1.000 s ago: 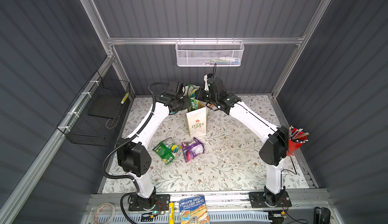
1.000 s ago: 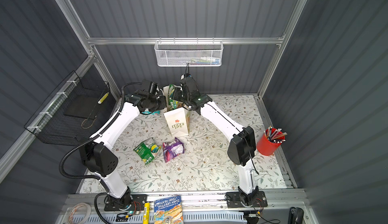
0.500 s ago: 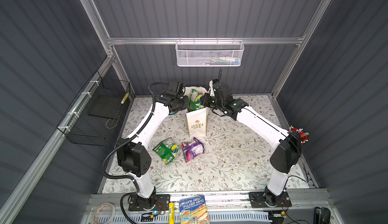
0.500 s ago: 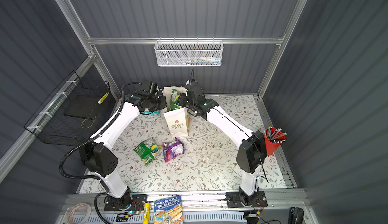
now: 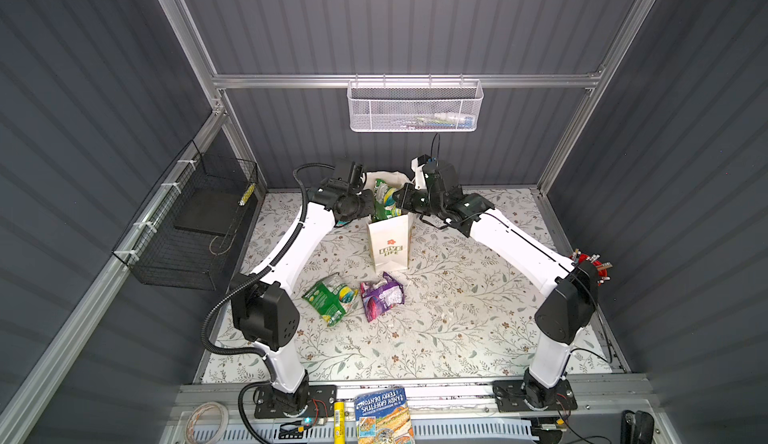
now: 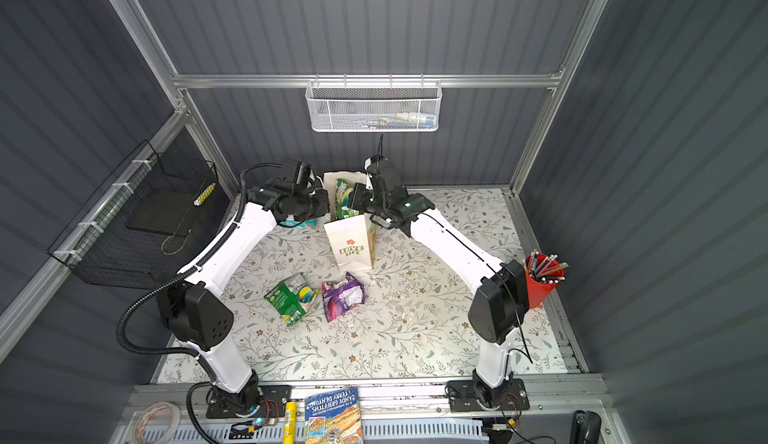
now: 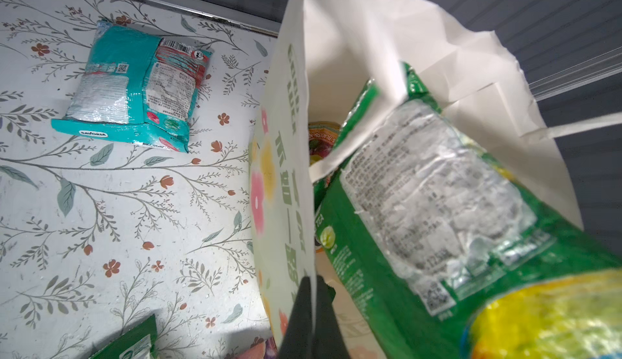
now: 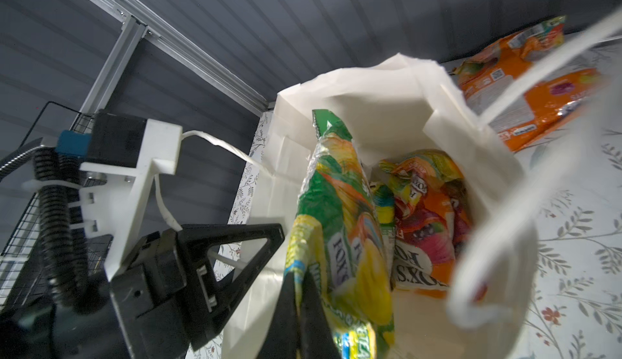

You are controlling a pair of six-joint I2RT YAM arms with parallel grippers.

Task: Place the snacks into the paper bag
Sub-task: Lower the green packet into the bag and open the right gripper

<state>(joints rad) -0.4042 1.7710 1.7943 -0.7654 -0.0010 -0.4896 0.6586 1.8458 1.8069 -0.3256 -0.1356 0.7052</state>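
Your floral counter [image 5: 457, 329] is carrying the upright paper bag [image 5: 390, 244] — a green packet [image 5: 330, 298] and a purple packet [image 5: 380, 298] are lying near its front, a teal packet [image 7: 134, 85] beside it.

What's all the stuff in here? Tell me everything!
white paper carrier bag: one, white, standing mid-table
green FOX'S packet: one, green, sticking out of bag
orange FOX'S packet: one, orange, inside bag
green crinkly packet: one, green, table, before bag
purple crinkly packet: one, purple, beside it
teal-white plastic packet: one, teal, table beside bag
orange plastic packets: seemingly two, orange, behind bag
red cup of pens: one, red, right edge
blue-covered book: one, blue, front ledge
white mesh basket: one, white, back wall
black wire basket: one, black, left wall
left gripper: one, black, shut on bag's edge
right gripper: one, black, shut on green FOX'S packet
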